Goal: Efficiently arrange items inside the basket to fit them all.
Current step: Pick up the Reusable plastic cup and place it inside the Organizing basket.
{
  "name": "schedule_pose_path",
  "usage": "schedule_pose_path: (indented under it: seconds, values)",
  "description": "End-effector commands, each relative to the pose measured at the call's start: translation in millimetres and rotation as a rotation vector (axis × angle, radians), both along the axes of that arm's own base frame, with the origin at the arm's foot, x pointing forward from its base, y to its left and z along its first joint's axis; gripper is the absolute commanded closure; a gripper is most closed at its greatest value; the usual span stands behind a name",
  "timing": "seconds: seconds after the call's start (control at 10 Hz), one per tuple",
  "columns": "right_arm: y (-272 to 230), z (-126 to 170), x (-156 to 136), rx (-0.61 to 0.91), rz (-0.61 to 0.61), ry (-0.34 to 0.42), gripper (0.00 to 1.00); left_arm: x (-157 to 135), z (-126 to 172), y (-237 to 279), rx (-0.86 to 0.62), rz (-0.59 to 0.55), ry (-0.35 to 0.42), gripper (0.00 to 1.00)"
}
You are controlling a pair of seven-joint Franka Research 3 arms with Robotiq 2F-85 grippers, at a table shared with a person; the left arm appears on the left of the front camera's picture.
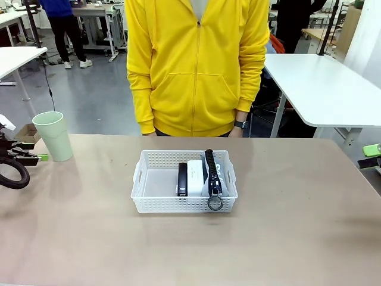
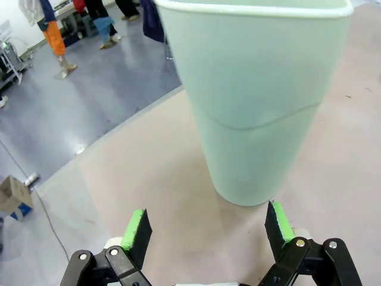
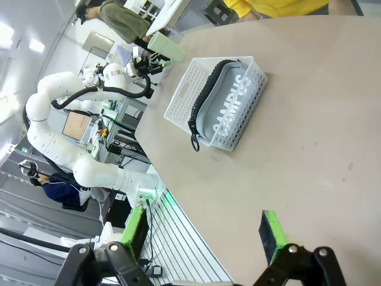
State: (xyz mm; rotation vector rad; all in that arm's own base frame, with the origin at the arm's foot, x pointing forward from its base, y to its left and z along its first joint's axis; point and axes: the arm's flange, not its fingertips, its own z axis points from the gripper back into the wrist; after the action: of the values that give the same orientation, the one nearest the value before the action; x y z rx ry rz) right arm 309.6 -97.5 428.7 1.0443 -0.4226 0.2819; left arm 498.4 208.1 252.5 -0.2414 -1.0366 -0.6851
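Observation:
The white perforated basket (image 1: 143, 204) sits mid-table. Inside it, from left to right, are a black stapler (image 1: 183, 178), a small white box (image 1: 194, 169) and a grey zip pouch (image 1: 215, 177) standing on edge, its ring pull (image 1: 215, 203) hanging over the near rim. The pale green cup (image 1: 53, 136) stands upright at the far left. My left gripper (image 2: 208, 229) is open just short of the cup (image 2: 256, 101), its fingers wider than the cup's base. My right gripper (image 3: 205, 229) is open above bare table, well away from the basket (image 3: 184, 92) and pouch (image 3: 229, 110).
A person in a yellow hoodie (image 1: 196, 65) stands at the far edge, hands behind the table. One green pad (image 1: 372, 149) of my right arm shows at the right edge. Bare tabletop (image 1: 286, 238) surrounds the basket. Other white tables (image 1: 321, 83) stand behind.

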Motion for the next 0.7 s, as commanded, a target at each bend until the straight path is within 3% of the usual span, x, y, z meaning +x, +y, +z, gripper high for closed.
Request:
schedule_pose_path:
  seconds: [0.0, 0.2, 0.6]
  values:
    - [1.3, 4.7, 0.8, 0.021, -0.012, 0.009, 0.00, 5.4, -5.7, -9.4, 0.042, -0.055, -0.025, 0.00]
    - [1.3, 4.7, 0.8, 0.021, -0.012, 0.009, 0.00, 7.3, -5.2, -13.6, 0.024, -0.129, -0.007, 0.00]
    - [1.3, 4.7, 0.8, 0.021, -0.012, 0.009, 0.00, 14.5, -8.5, -28.2, -0.053, -0.135, -0.086, 0.00]
